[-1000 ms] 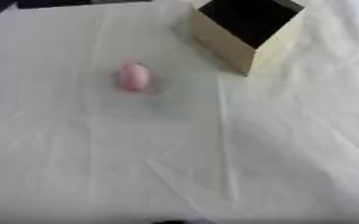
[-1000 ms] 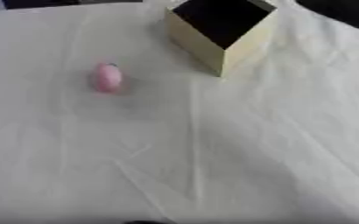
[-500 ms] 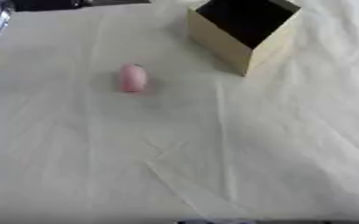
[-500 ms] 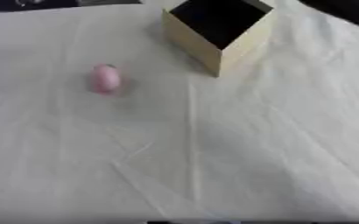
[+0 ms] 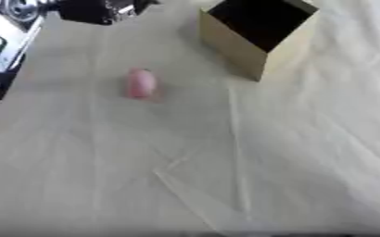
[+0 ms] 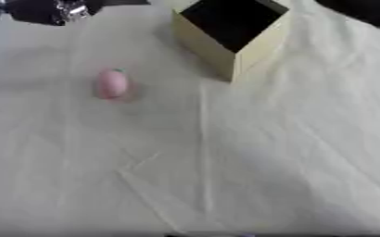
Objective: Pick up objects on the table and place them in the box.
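Cream-coloured cloth (image 5: 290,152), creased with long fold lines, covers the whole bench.

At the far upper left, a dark, mostly black shape with small silvery parts (image 5: 96,10) reaches in over the bench edge. It comes from the robot's left side and may be its left arm or hand, but its form is blurred, so whether the fingers are apart or together cannot be told. It hangs well apart from everything on the cloth.

Further right and nearer the viewer, a small pink oval object with a tiny darker tip at its far end (image 5: 141,83) lies on the cloth by itself. It rests on its side with its long axis pointing away from the viewer. Nothing touches it.

To the right of the pink object, near the top of the view, stands an open tan cardboard box with a dark interior (image 5: 254,48). It is turned so that one corner points toward the viewer, and it sits upright on the cloth. The pink object lies outside it, well apart.

At the upper right corner of the right eye view, another dark shape (image 6: 364,10) shows at the bench edge; what it is cannot be told.
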You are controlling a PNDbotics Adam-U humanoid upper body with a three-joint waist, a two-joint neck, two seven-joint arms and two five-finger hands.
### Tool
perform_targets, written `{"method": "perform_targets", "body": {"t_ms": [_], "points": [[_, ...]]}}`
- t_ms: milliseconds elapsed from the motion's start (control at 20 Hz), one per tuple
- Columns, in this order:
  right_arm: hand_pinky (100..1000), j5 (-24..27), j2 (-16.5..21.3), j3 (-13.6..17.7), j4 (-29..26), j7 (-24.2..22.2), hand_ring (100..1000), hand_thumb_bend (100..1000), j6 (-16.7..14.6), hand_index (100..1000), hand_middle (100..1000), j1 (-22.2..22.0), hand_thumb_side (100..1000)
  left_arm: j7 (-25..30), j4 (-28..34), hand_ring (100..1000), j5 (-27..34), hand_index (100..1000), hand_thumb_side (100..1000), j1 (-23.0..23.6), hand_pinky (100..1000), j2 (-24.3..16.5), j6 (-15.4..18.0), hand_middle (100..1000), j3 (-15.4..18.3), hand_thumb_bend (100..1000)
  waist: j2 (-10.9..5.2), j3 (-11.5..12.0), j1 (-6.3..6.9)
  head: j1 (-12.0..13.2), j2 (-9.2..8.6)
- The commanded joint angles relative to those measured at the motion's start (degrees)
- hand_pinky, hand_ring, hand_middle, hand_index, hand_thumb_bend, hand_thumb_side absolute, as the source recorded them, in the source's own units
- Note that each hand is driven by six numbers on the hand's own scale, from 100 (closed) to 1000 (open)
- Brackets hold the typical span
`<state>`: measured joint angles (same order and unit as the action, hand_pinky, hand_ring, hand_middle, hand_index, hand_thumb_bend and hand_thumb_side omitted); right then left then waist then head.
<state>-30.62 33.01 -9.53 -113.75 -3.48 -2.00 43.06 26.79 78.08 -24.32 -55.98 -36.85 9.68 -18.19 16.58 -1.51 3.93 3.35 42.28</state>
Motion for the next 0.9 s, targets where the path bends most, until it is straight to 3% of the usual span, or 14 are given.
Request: {"method": "perform_targets", "body": {"t_ms": [50,350,400,500,750,900], "points": [[894,-0.12,0.41,0.45,-0.84,-0.07,793,100,0.02,878,760,0.83,860,1.57,-0.06,816,-0.87,883,888,-0.58,779,-1.6,0.13,786,0.11,399,-1.58,0.05,-0.02,-0.24,0.11],[893,-0.12,0.34,0.48,-0.84,-0.08,791,100,0.14,878,760,0.53,860,2.87,3.43,837,-1.77,884,937,1.93,802,-3.98,0.43,798,-0.69,577,-1.6,0.02,0.08,-3.85,-0.95],[893,-0.12,0.34,0.5,-0.84,-0.07,791,100,0.16,879,760,0.49,860,3.44,4.27,841,-2.05,884,929,2.35,804,-4.46,0.59,799,-0.79,658,-1.59,0.02,0.09,-4.42,-1.07],[893,-0.12,0.32,0.49,-0.84,-0.08,791,100,0.2,879,759,0.43,861,4.93,5.51,845,-2.78,880,853,3.06,805,-5.13,0.81,800,-0.84,673,-1.59,0.02,0.12,-4.93,-1.17],[892,-0.1,0.14,0.55,-0.84,-0.03,790,100,0.3,879,759,0.23,861,10.85,6.05,863,-3.98,853,594,4.21,805,-5.66,0.78,806,-1.63,552,-1.65,-0.05,0.2,-5.05,-1.12],[892,-0.04,0.1,0.58,-0.84,0.07,790,100,0.33,879,759,0.18,862,12.89,6.04,881,-4.36,857,520,4.46,821,-5.88,-0.12,824,-1.87,497,-1.68,-0.11,0.21,-4.99,-0.98]]}}
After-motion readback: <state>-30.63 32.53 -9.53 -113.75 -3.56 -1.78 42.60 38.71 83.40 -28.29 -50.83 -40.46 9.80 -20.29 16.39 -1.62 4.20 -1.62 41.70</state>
